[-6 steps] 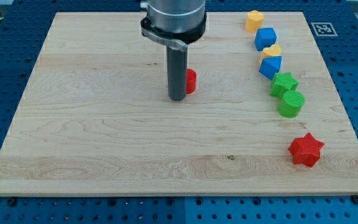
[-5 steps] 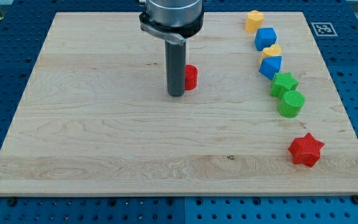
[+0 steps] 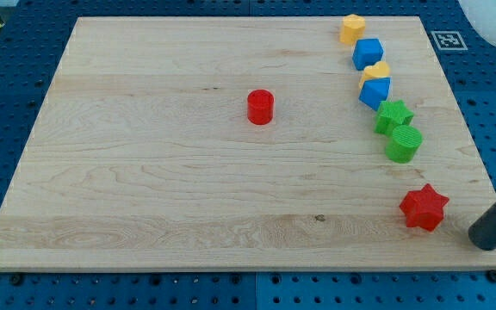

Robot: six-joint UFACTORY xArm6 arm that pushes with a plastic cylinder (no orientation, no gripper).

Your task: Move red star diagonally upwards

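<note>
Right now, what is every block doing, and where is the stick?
Red star: flat on the board, untouched, near the view's bottom right.
My tip: just right of the red star, a gap between.
Red cylinder: upright, alone mid-board.
Green cylinder: upright, against the green star.
Blue blocks and yellow blocks: bunched in a column at the view's top right.

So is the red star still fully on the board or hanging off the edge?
Fully on: the red star lies flat inside the wooden board; my tip is apart.
</note>
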